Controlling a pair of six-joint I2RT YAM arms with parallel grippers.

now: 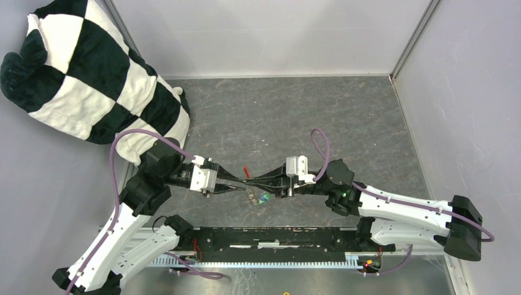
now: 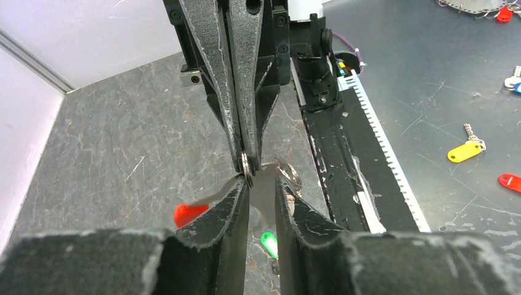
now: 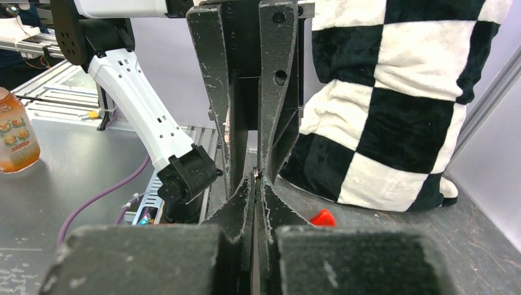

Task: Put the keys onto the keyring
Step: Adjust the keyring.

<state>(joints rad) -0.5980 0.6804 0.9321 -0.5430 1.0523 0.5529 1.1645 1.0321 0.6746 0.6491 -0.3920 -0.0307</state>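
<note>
My two grippers meet tip to tip above the grey floor. The right gripper [image 1: 252,179] [image 2: 246,161] [image 3: 257,177] is shut on the thin metal ring of the keyring [image 2: 247,167]. Its red tag [image 1: 246,170] [image 2: 188,214] [image 3: 322,217] hangs beside the fingers. The left gripper [image 1: 242,182] [image 2: 263,179] has its jaws a little apart, and the silver blade of a key [image 2: 264,190] fills the gap. A green tag lies on the floor below. A second small ring [image 2: 289,176] shows by the left gripper's right fingertip.
A black-and-white checkered cushion [image 1: 92,74] [image 3: 399,92] lies at the back left. A black rail with a white toothed strip [image 1: 276,241] [image 2: 378,141] runs along the near edge. Beyond it lie a yellow-tagged key [image 2: 464,150] and a red tag [image 2: 510,181]. White walls enclose the floor.
</note>
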